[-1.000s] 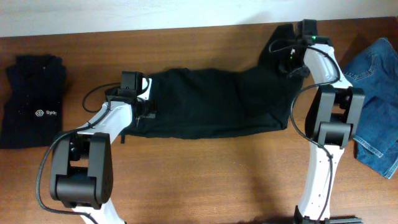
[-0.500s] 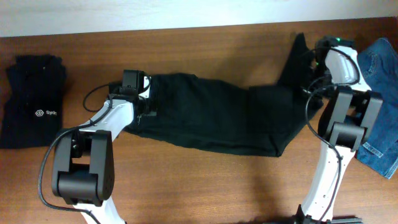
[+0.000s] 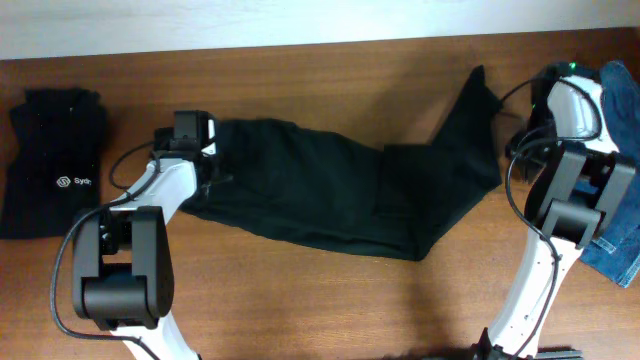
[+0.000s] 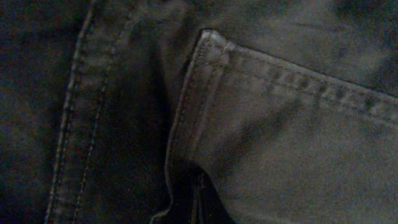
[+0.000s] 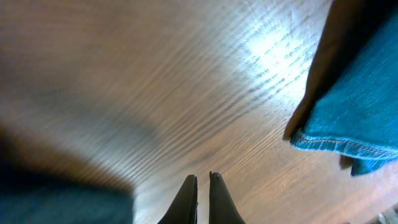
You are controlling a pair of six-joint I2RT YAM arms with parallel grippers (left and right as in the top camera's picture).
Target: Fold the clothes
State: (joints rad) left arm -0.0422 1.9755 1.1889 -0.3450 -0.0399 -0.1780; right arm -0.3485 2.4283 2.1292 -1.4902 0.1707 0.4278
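Observation:
The black trousers [image 3: 320, 190] lie spread across the table, waist end at the left and one leg angling up to the back right. My left gripper [image 3: 195, 150] sits on the waist end. Its wrist view is filled with dark cloth and a pocket seam [image 4: 280, 137], and the shut jaws [image 4: 196, 202] are sunk in the fabric. My right gripper [image 3: 538, 118] is to the right of the leg tip, apart from it. In its wrist view the fingers [image 5: 203, 177] are shut with nothing between them, over bare wood, and the trousers [image 5: 56, 199] are a dark blur at lower left.
Blue denim jeans [image 3: 622, 110] lie at the table's right edge, close beside my right gripper, and also show in the right wrist view [image 5: 354, 106]. A folded black top with a white logo [image 3: 55, 160] lies at the far left. The wooden table [image 3: 300, 290] is bare in front.
My left gripper moved left, pulling the waist with it. My right gripper moved right and forward, and the leg tip now lies free of the gripper.

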